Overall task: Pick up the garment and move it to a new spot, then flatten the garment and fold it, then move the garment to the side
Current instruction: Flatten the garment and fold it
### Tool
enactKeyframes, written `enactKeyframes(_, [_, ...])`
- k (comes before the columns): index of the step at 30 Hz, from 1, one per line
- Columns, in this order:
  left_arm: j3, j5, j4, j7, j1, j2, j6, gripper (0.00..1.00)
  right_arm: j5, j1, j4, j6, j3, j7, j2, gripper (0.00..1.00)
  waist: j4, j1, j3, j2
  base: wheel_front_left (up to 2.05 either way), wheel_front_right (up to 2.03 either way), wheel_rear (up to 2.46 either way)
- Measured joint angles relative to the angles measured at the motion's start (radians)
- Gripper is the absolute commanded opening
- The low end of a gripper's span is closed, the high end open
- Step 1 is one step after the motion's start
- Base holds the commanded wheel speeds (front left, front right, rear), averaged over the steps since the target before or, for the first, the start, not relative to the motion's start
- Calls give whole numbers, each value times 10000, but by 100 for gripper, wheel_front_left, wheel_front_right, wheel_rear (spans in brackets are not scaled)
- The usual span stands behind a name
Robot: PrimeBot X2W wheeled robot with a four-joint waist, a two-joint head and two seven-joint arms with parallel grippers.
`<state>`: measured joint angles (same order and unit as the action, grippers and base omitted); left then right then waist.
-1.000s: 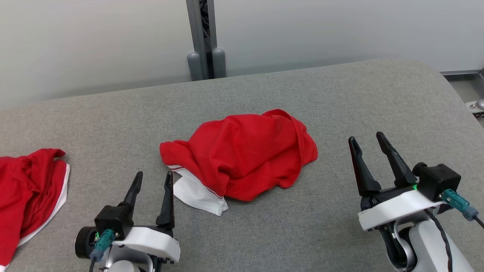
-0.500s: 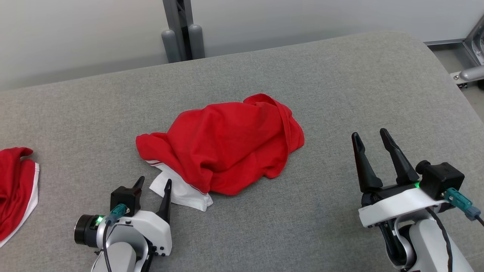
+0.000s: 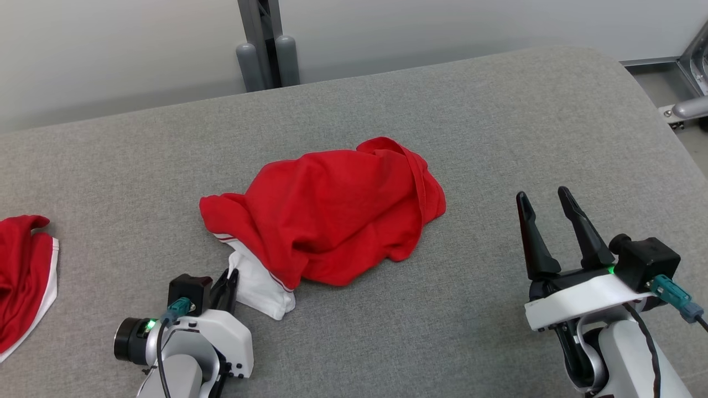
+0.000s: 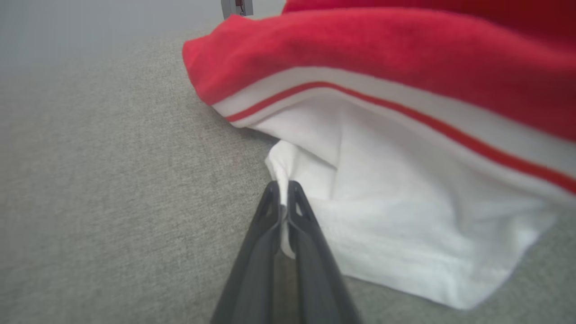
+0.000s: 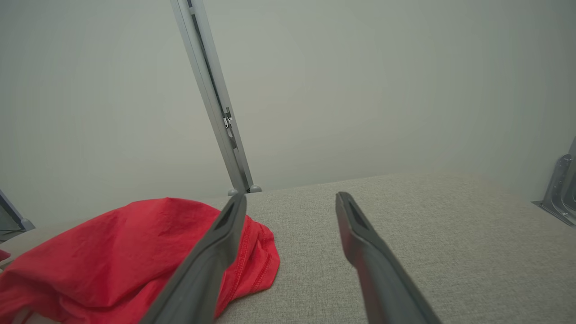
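While the garment lies crumpled near the middle of the grey padded surface, its white corner on the near left is pinched between the closed fingers of the left gripper; the right gripper is held wide and empty, well to the right of the cloth; a second red garment is seen at the left edge. Only the pick-up and the move are judged made; flattening, folding and setting aside are all left to be done.

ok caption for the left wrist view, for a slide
Close-up: left gripper shut on the white edge of the red garment, which lies on the grey table.
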<state>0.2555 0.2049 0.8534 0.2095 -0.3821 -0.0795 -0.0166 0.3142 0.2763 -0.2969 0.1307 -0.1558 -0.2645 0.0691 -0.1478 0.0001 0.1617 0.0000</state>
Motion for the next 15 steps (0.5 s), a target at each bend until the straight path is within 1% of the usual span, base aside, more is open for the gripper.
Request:
enactKeyframes(4, [-92, 186, 10, 173, -75, 25, 2, 0, -50, -10, -10, 0, 117, 0, -23, 100, 81, -1, -31, 0, 0, 0, 0])
enactKeyframes(8, [-648, 721, -318, 380, -119, 25, 82, 0, -88, -25, -46, 0, 115, 0, -44, 100, 140, 0, -131, 0, 0, 0, 0])
enactKeyframes(11, [-1302, 1175, -966, 466, -141, -82, 217, 0, -119, -29, -59, 0, 128, 0, -56, 100, 170, -1, -269, 0, 0, 0, 0])
enactKeyframes(13, [-1764, 1530, -1603, 479, -191, -159, 228, 0, -138, -42, -81, 0, 127, 0, -63, 100, 190, 0, -389, 0, 0, 0, 0])
enactKeyframes(15, [-2238, 1753, -2422, 487, -305, -291, 328, 0, -142, -67, -100, 0, 117, 0, -69, 100, 193, 0, -522, 0, 0, 0, 0])
